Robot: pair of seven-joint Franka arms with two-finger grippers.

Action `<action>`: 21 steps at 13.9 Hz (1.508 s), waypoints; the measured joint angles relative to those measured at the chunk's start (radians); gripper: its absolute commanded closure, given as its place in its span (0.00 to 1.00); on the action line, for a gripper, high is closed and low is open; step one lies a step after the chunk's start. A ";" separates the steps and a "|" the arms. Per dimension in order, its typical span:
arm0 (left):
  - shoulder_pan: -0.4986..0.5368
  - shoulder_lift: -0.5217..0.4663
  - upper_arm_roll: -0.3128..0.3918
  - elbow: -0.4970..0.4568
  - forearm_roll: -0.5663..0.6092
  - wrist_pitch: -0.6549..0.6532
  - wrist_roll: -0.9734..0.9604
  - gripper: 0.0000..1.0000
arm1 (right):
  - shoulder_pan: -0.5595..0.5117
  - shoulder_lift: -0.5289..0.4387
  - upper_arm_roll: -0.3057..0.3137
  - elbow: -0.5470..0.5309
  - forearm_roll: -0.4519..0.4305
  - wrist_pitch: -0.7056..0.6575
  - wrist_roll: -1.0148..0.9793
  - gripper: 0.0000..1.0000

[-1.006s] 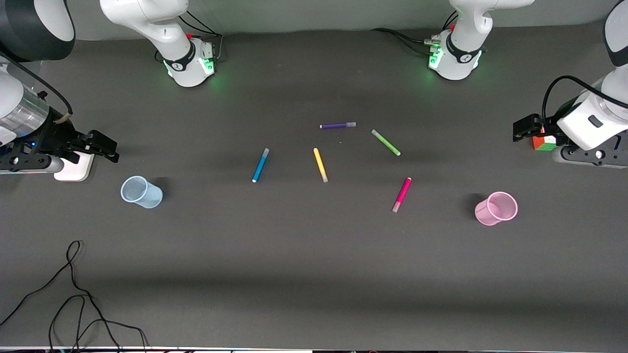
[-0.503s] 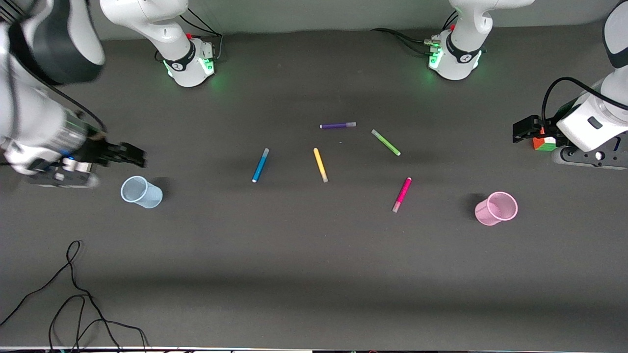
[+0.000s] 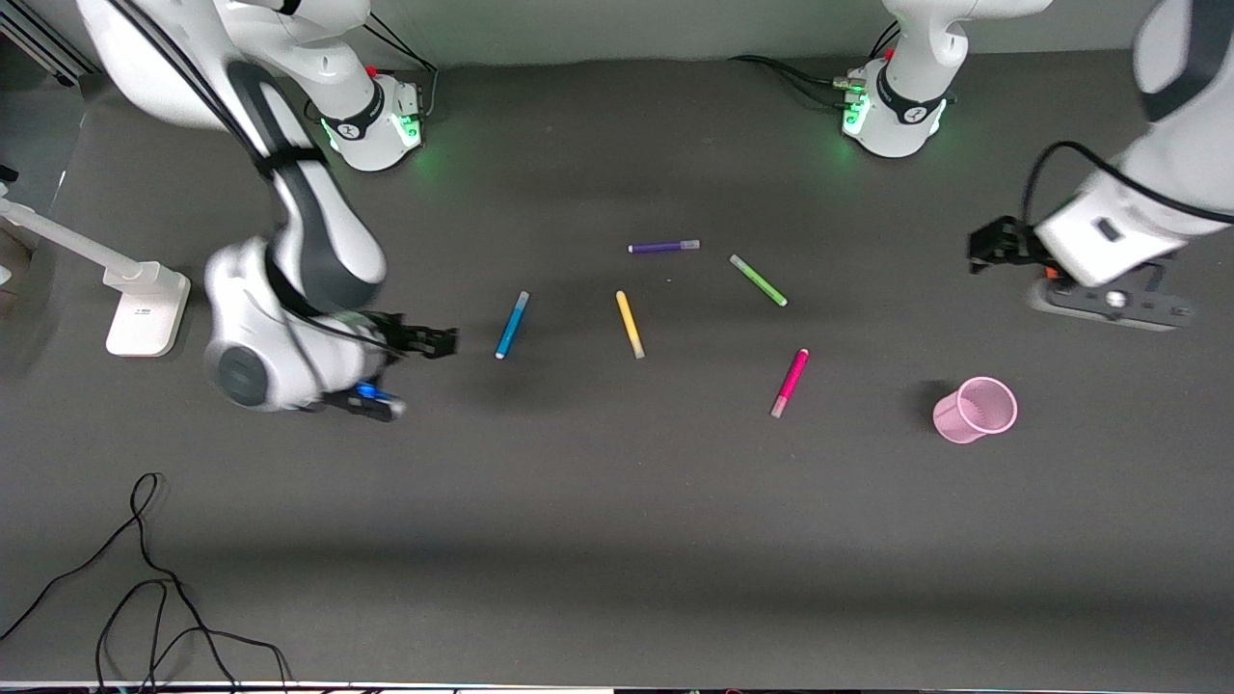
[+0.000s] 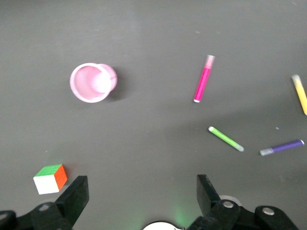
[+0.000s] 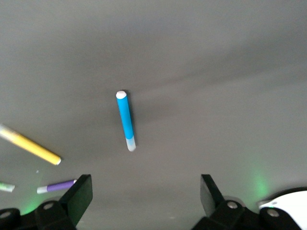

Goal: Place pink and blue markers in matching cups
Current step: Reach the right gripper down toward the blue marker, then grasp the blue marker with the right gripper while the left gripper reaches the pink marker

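Observation:
The blue marker (image 3: 512,325) lies flat on the table, also in the right wrist view (image 5: 126,120). My right gripper (image 3: 439,342) is open and empty, up in the air just beside the blue marker toward the right arm's end; its jaws (image 5: 144,194) stand wide apart. The pale blue cup is hidden under the right arm. The pink marker (image 3: 790,383) lies nearer the front camera, also in the left wrist view (image 4: 203,79). The pink cup (image 3: 975,410) stands upright toward the left arm's end (image 4: 92,82). My left gripper (image 3: 985,253) is open and empty in the air (image 4: 141,191).
The yellow marker (image 3: 630,324), green marker (image 3: 758,280) and purple marker (image 3: 663,247) lie mid-table. A puzzle cube (image 4: 50,178) sits below my left gripper. A white stand (image 3: 145,308) is at the right arm's end. Black cables (image 3: 145,578) lie near the front edge.
My right arm has swung from the table's end across the blue cup to beside the blue marker. My left gripper has shifted slightly inward off the cube.

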State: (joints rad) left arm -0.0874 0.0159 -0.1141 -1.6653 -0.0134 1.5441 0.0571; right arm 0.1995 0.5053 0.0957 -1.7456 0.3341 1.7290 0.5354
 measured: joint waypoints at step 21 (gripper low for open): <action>-0.077 0.177 -0.154 -0.519 -0.001 0.758 0.043 0.00 | -0.008 0.222 0.075 0.039 0.030 0.179 0.164 1.00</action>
State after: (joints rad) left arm -0.1643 0.1930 -0.2681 -2.1844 -0.0146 2.3022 0.1006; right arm 0.1911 0.7272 0.1703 -1.7069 0.3641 1.9076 0.6995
